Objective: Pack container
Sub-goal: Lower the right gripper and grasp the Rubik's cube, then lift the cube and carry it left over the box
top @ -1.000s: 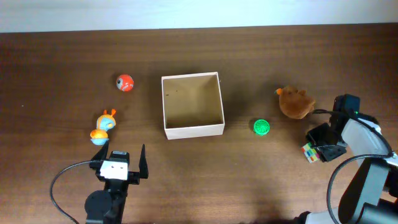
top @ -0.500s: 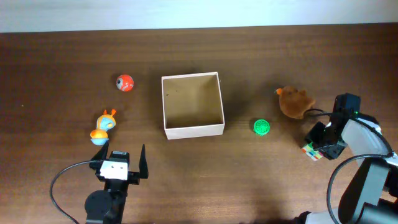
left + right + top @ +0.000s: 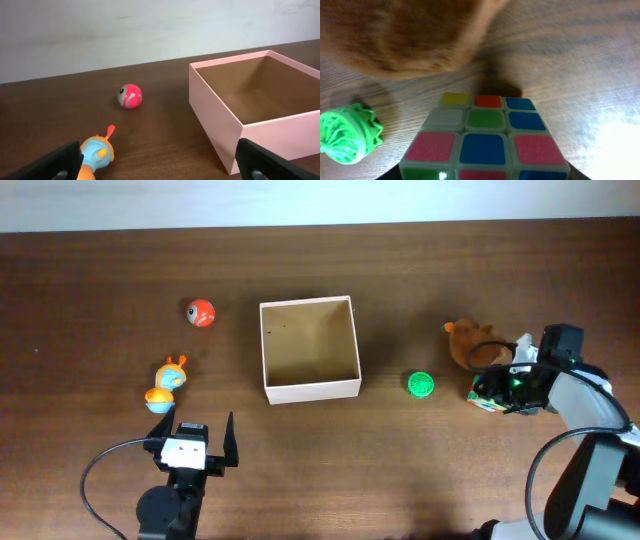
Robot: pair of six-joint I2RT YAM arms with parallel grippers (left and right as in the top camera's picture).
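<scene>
Right pincer [image 3: 497, 388] clamped on cube [image 3: 482, 145], mid-right. Next, likely: carry left over container [image 3: 312, 389], release. Left pincer [image 3: 160, 155] apart, idle.

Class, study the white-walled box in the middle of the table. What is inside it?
The container looks empty: overhead, its tan floor shows bare. In the left wrist view the near wall hides some floor.

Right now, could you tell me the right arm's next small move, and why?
I would probably carry the cube left over the green ball to the box; the cube seems gripped beside the brown plush, and the box looks empty.
</scene>
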